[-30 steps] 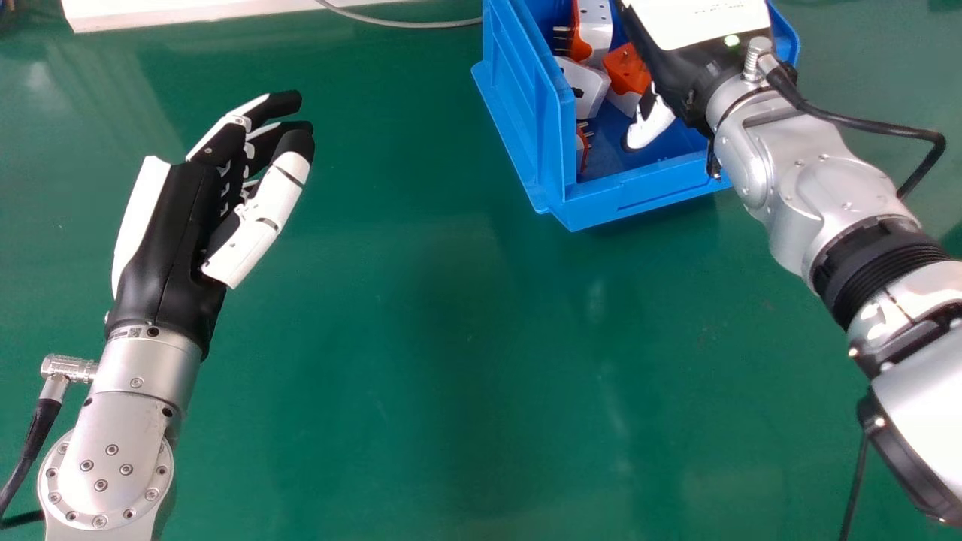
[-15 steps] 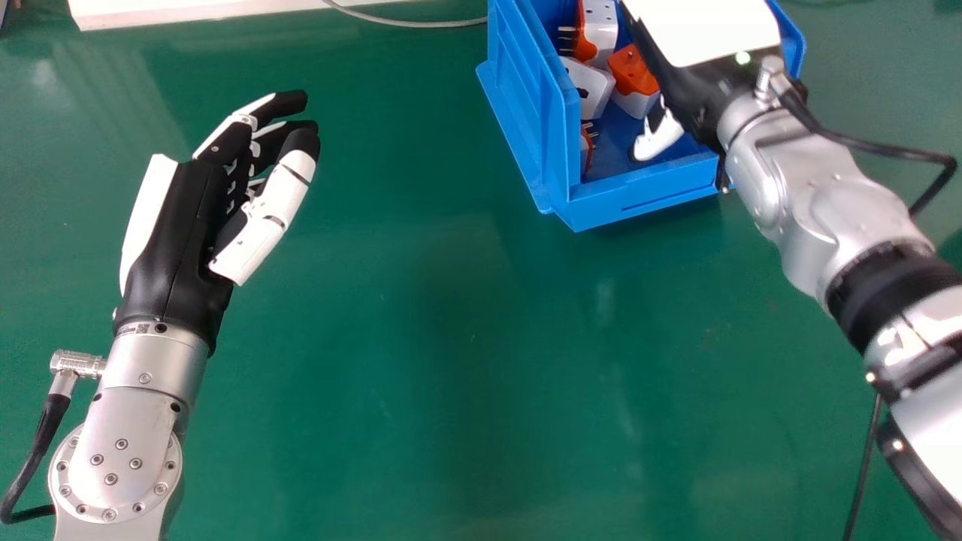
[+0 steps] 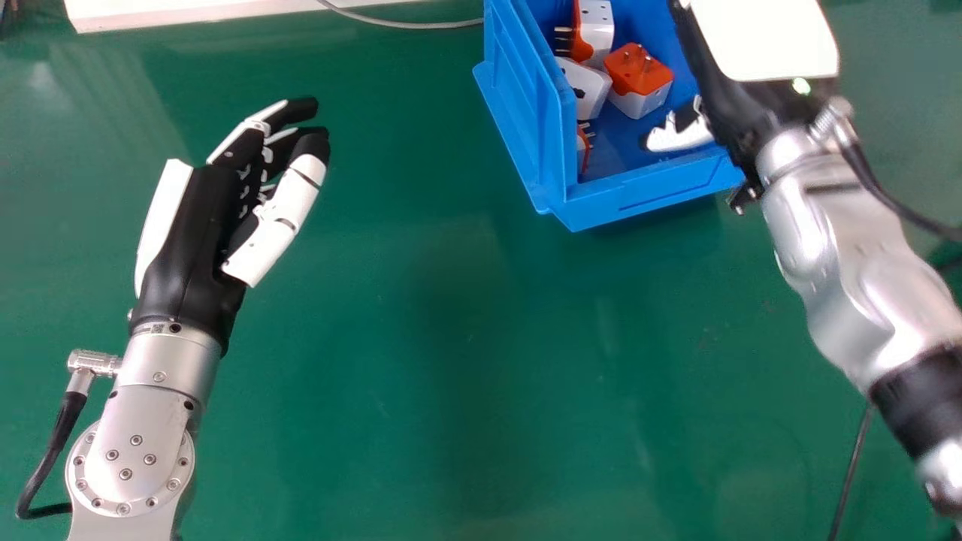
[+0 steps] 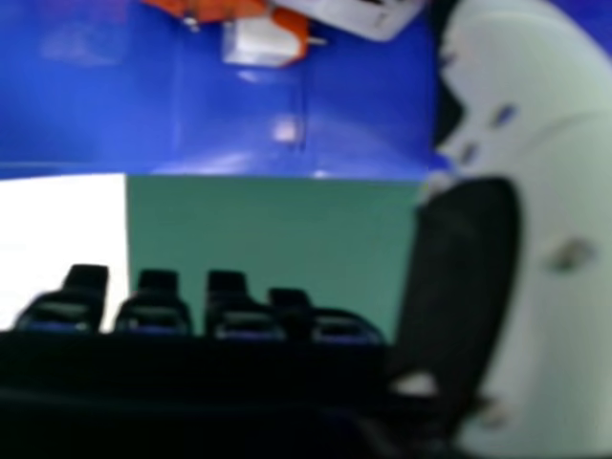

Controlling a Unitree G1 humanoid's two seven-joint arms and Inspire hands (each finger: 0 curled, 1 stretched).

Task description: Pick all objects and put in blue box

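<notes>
Presumably, the orange-topped plug adapter (image 3: 639, 75) in the blue box (image 3: 654, 188) is light and stiff, best held by its white sides (image 3: 648, 104). The left hand (image 3: 195, 240) and right hand (image 3: 680, 137) are open, empty.

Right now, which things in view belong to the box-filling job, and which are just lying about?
Job:
- blue box
- orange-and-white plugs inside it
- right hand, thumb over the box

Lying about:
- grey cable, beyond the left hand
- white board, far left
</notes>
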